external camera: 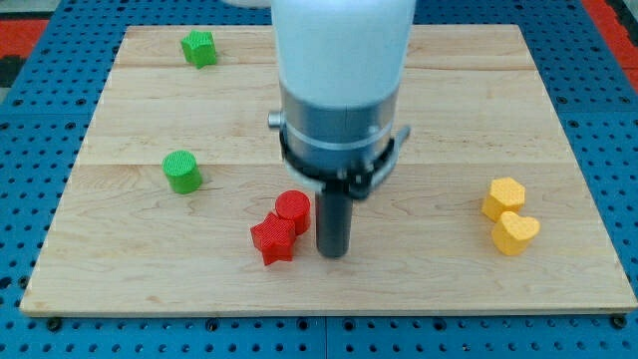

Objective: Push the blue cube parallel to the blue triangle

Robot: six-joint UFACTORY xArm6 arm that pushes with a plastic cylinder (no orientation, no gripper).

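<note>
On the board (449, 120): two red blocks (282, 225), two green (182, 171), two yellow (509, 215).

Pale wood tabletop (449, 120), planked, on blue pegboard (30, 329). Two green blocks (199, 47) (182, 171), ridged. Red cylinder (293, 209) and red star (273, 238). Two yellow blocks (503, 197) (514, 232). Dark rod (333, 224).

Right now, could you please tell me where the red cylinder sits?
The red cylinder sits at the view's lower centre, touching the red star block, immediately to the view's left of my tip.
</note>
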